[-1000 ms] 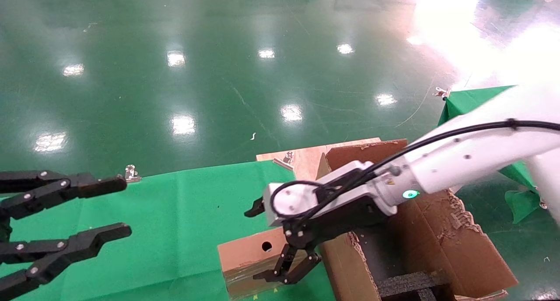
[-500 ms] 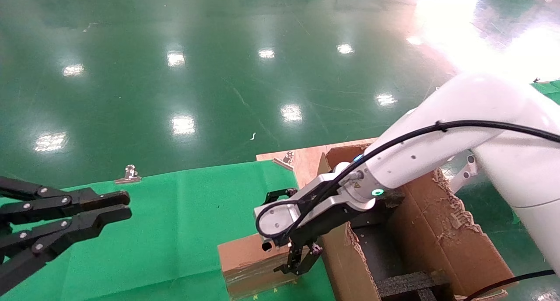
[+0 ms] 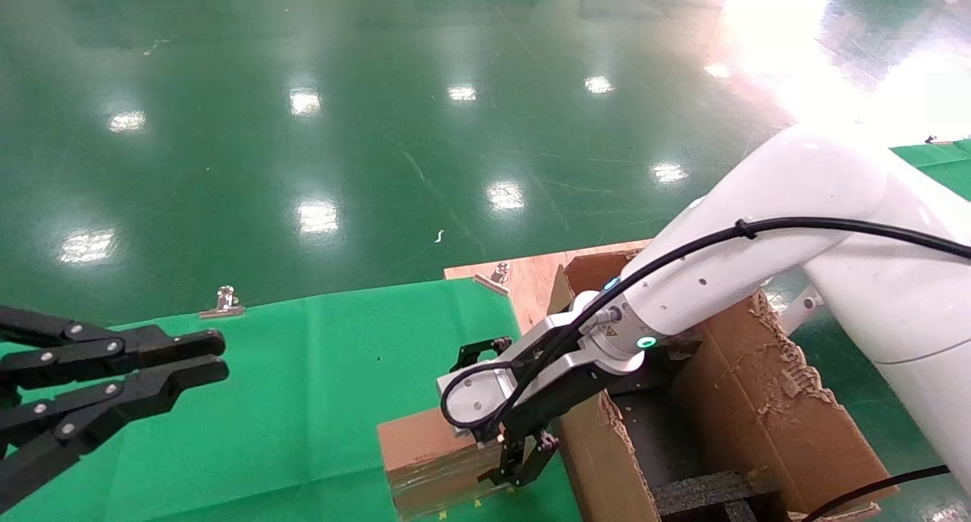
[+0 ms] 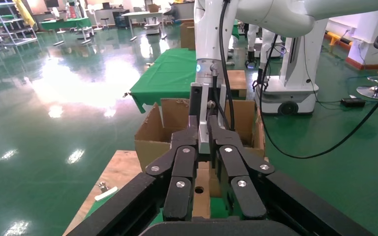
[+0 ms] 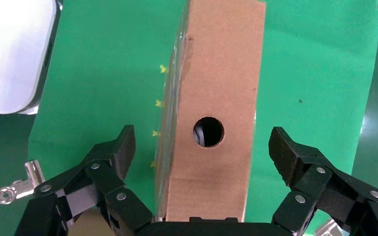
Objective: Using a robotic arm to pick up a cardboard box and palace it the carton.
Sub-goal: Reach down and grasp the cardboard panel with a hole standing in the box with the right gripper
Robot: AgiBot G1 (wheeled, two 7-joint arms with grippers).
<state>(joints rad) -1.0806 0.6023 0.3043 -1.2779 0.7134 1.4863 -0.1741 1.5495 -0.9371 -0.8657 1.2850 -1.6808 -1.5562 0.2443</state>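
The small brown cardboard box stands on its edge on the green cloth, close beside the carton. In the right wrist view its narrow top face with the round hole lies between my fingers. My right gripper is open and points down over the box. Its fingers straddle the box on both sides without touching it. My left gripper is shut and empty, hovering at the left over the cloth. The left wrist view looks past it to the box and the carton.
Black foam inserts lie inside the carton. A bare wooden board shows behind the cloth. Metal clips sit at the cloth's far edge. The table ends there, with green floor beyond.
My right arm has swung in and lowered, turning its open gripper down over the box. My left gripper has gone from open to shut.
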